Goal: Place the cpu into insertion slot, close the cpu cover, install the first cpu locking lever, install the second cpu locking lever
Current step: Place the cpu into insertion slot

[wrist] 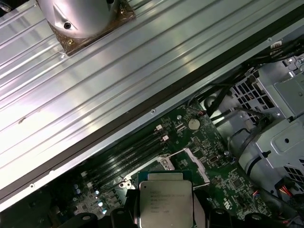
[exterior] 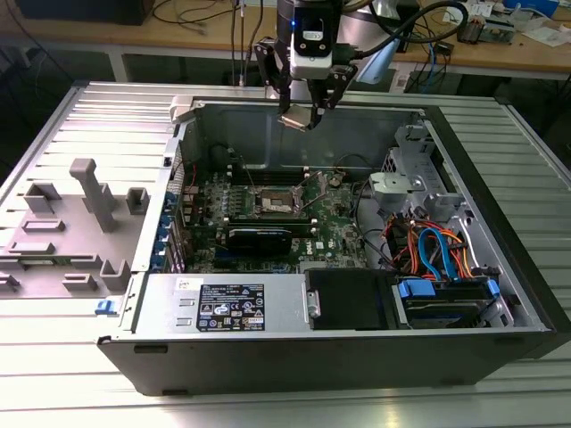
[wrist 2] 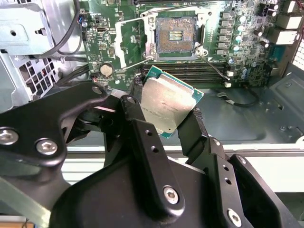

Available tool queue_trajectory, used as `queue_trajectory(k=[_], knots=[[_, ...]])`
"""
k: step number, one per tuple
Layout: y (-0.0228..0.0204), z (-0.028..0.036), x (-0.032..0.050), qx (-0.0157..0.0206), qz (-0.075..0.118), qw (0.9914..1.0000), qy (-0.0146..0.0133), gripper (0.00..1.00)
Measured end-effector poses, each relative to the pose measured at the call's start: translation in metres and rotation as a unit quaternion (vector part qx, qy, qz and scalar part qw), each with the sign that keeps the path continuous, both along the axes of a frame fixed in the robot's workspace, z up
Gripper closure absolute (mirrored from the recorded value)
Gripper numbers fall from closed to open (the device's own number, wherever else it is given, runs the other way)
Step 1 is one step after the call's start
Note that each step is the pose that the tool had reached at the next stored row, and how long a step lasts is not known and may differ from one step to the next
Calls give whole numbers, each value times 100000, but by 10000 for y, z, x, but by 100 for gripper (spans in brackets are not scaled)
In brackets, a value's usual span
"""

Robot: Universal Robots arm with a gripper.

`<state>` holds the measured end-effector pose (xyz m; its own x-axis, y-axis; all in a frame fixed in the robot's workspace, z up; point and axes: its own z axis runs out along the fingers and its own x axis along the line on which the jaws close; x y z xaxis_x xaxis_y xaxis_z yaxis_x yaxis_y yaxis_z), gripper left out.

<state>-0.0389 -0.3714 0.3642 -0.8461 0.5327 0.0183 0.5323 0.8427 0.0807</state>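
Observation:
My gripper [exterior: 299, 117] hangs above the back wall of the open computer case [exterior: 294, 361], shut on the cpu [exterior: 298, 119]. In the second wrist view the cpu [wrist 2: 166, 105], a silvery square on a green rim, sits tilted between two black fingers [wrist 2: 197, 124]. The insertion slot [wrist 2: 175, 34] lies open and bare on the green motherboard, beyond and below the chip. The cpu cover [wrist 2: 122, 45] stands swung up beside the slot. Thin wire levers [wrist 2: 212, 61] stick out at its corners. In the first wrist view the cpu [wrist: 165, 202] hides most of the slot.
Long black memory slots [wrist 2: 190, 69] and a coin battery [wrist 2: 106, 70] lie near the socket. A metal drive cage [exterior: 406, 183] and coloured cables [exterior: 437, 250] fill the case's right side in the exterior view. A grey fixture [exterior: 89, 201] stands outside on the exterior view's left.

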Motion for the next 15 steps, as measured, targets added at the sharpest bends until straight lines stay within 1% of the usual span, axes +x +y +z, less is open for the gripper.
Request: queue_trajectory(k=[4, 15], knots=[[0, -2, 0, -2, -972, 99995, 0, 45], [-1, -6, 0, -1, -2887, 99958, -1, 45]])
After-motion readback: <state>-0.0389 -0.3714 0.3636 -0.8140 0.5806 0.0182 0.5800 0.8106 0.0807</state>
